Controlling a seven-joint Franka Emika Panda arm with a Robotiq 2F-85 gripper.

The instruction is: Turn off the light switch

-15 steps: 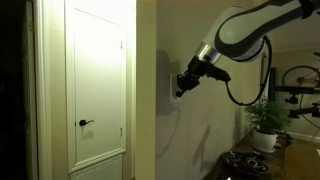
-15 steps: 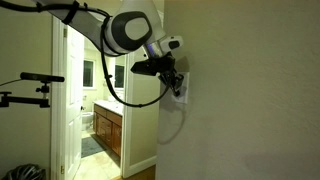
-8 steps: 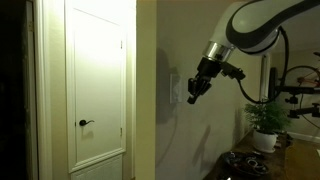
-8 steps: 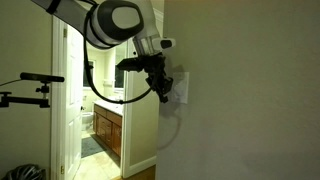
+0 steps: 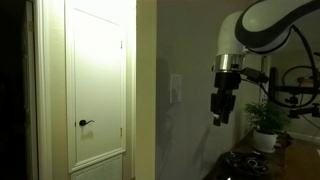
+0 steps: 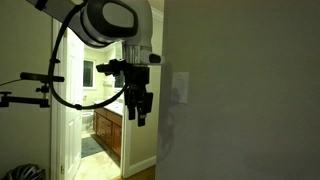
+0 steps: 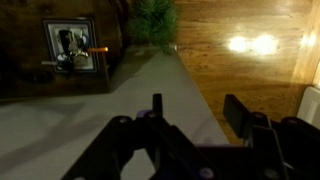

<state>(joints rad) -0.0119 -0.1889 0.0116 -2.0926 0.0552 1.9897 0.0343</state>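
Although the light is dim, the switch (image 5: 176, 88) shows as a pale upright plate on the wall, right of the door (image 5: 98, 80) and its black handle (image 5: 86, 123); its toggle is too small to read. Pointing down, the gripper (image 5: 219, 113) hangs clear of the wall, between the switch and the plant (image 5: 266, 120). Its fingers show as two separate dark prongs in the second exterior view. The wrist view is murky too, but I can tell that the gripper is released.
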